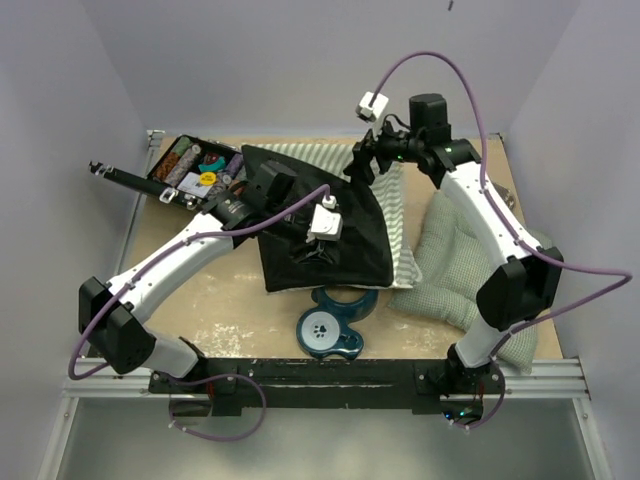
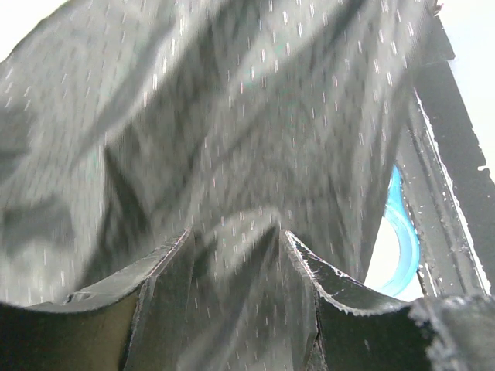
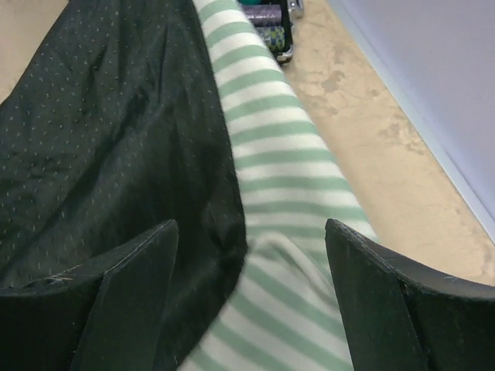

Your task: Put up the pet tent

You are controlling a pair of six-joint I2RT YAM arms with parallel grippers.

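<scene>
Scuffed beige counter, plain pale-lilac walls on three sides, aluminium rail along near edge.

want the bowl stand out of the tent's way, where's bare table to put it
Bare table shows on the tent's near side, between the left arm and the bowl stand; a smaller patch lies at the left edge, between that arm and the box. The right side is crowded by the cushion.

bowl stand, far ring (under pet tent)
</scene>
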